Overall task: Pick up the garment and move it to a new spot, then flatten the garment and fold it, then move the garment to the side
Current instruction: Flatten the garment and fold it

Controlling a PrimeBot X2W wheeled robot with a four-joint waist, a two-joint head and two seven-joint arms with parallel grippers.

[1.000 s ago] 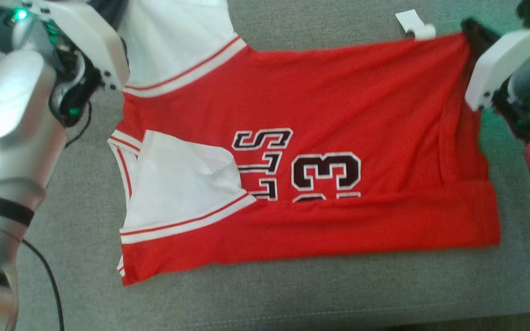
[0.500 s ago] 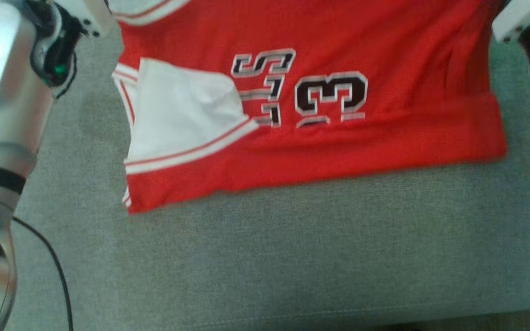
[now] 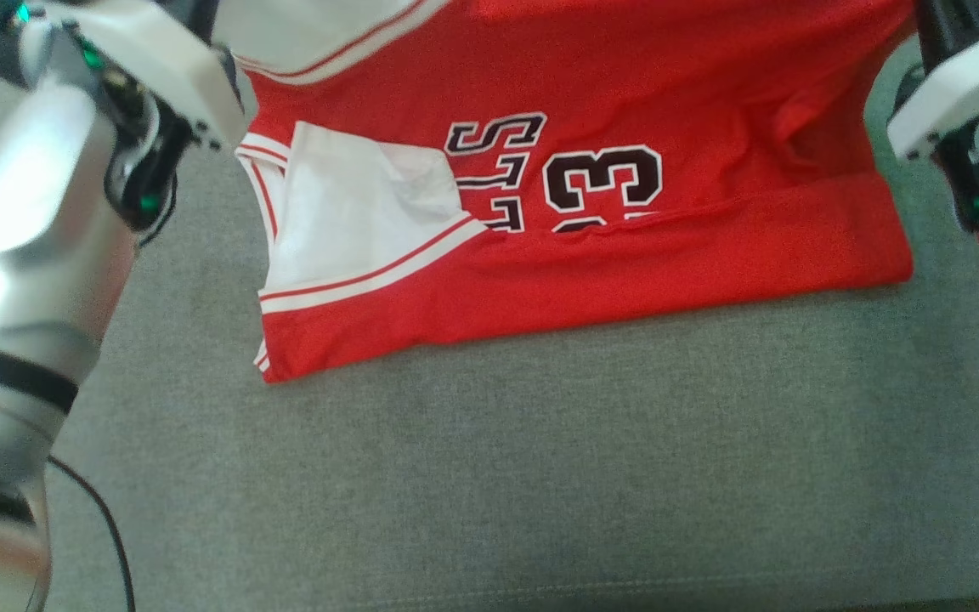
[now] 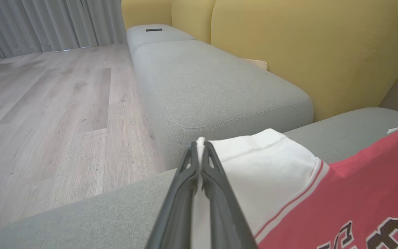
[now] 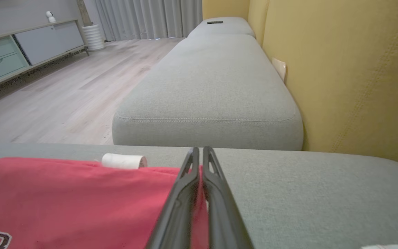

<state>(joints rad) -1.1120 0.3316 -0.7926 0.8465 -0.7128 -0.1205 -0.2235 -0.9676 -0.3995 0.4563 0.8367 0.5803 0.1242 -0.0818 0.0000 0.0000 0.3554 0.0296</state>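
The red garment (image 3: 625, 255) is lying spread across the grey sofa seat (image 3: 540, 476), with its folded near edge running left to right. The left gripper (image 4: 200, 147) is pinching the white panel (image 4: 264, 166) at the garment's far left corner, its fingers clenched on the cloth. The right gripper (image 5: 199, 152) is clamping the red edge at the far right corner, near a rolled white tag (image 5: 123, 160).
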